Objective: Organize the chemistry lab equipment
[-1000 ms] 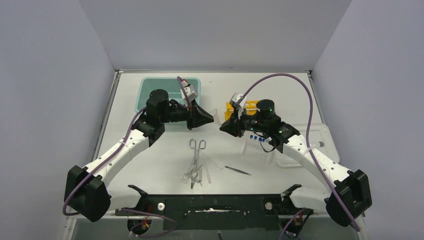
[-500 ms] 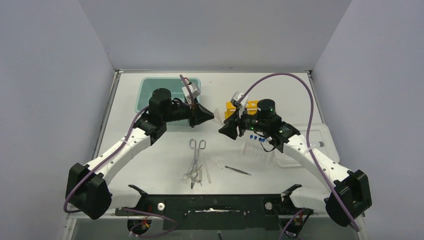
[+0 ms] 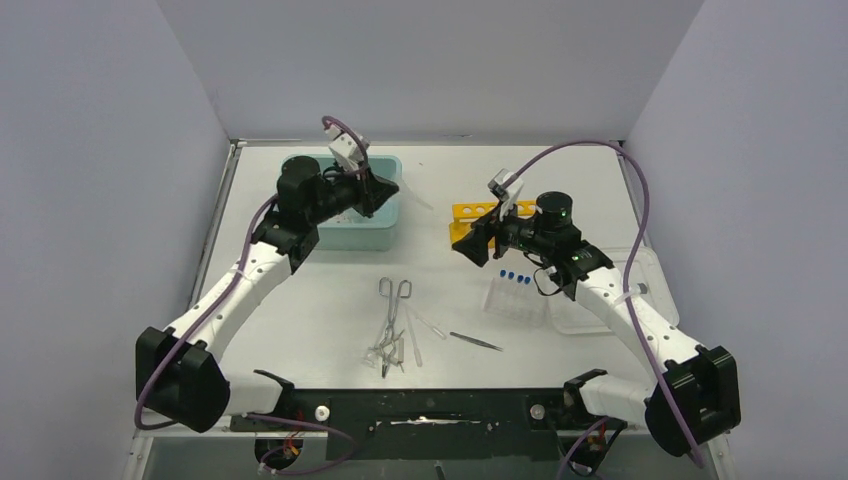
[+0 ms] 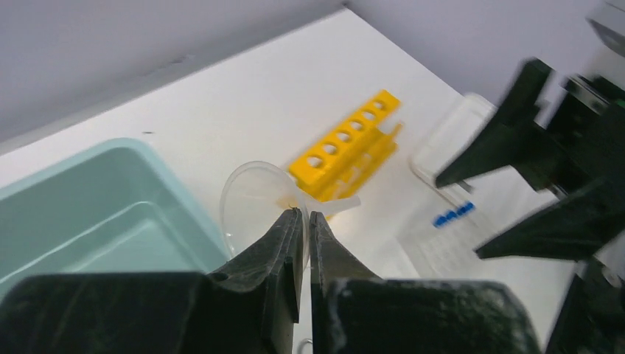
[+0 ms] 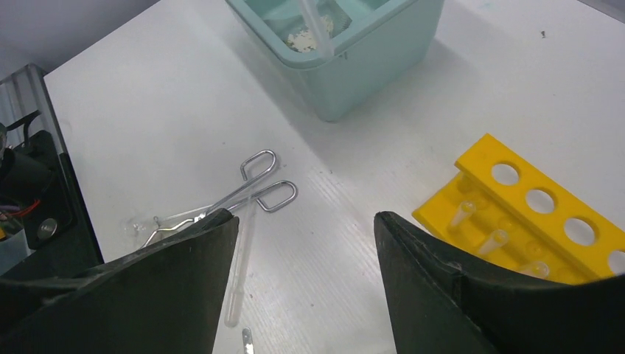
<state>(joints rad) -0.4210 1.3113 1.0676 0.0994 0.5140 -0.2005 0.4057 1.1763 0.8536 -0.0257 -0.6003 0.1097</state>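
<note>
At the bottom centre of the overhead view, nearest the arm bases, clear droppers (image 3: 413, 346) lie loose on the white tabletop (image 3: 320, 300). Thin metal tweezers (image 3: 476, 342) lie just to their right, and the scissor-like forceps (image 3: 392, 305) run up from them, finger loops toward the top. Further up and to the right, a clear bag of blue-capped tubes (image 3: 515, 297) lies flat, beside a translucent lid (image 3: 575, 315) that the right arm crosses. Above the bag, the right gripper (image 5: 304, 221) hangs with its fingers spread wide and nothing between them; its wrist view looks down on the forceps loops and bare tabletop. Just beyond it, right of centre, the yellow rack (image 3: 475, 211) lies on the tabletop, with three small clear tubes (image 5: 464, 211) at its lower edge. In the upper left stands the teal tub (image 3: 355, 238), with white bits (image 5: 301, 38) on its floor. The left gripper (image 4: 304, 214) is over the tub's right part, fingers pressed together on the rim of a clear funnel (image 4: 254, 195), whose stem sticks out to the right of the fingers in the left wrist view.
</note>
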